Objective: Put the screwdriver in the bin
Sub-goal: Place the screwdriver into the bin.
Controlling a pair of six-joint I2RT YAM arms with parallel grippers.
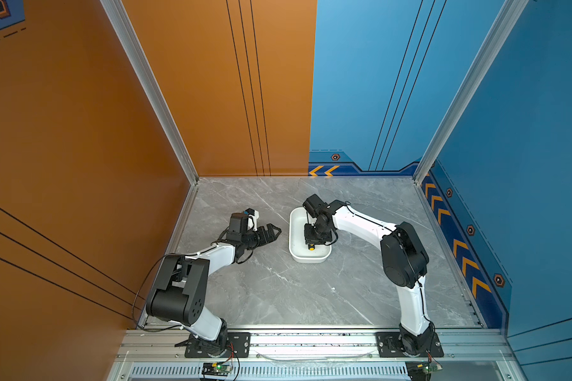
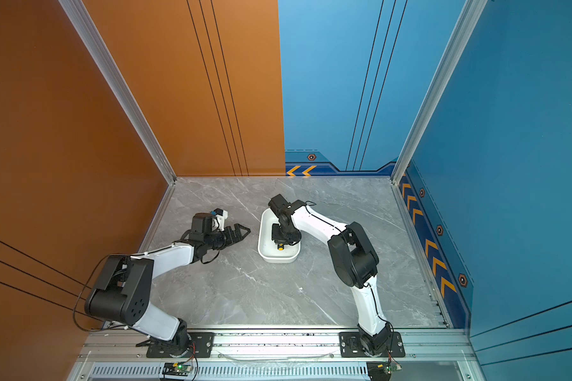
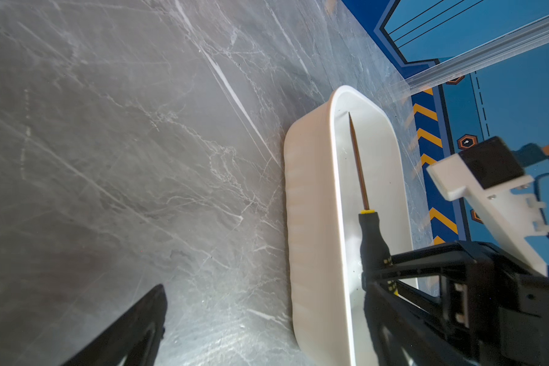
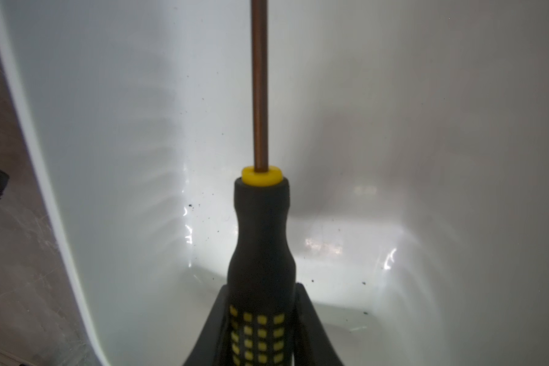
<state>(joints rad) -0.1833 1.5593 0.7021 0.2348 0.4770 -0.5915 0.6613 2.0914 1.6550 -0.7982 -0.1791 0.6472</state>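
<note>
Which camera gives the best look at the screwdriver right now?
The left wrist view: the screwdriver shows tip, shaft and upper handle, over the bin. The right wrist view shows its handle close up but crops the shaft. Both top views show little beyond its yellow end cap.

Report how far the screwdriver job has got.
Done: the slim black screwdriver with yellow-dotted handle is off the table and down inside the shallow white plastic bin, pointing along its length. In hand: the right jaws are shut on the handle; whether it rests on the bin floor is unclear. Left: open the jaws to release it, then withdraw.
</note>
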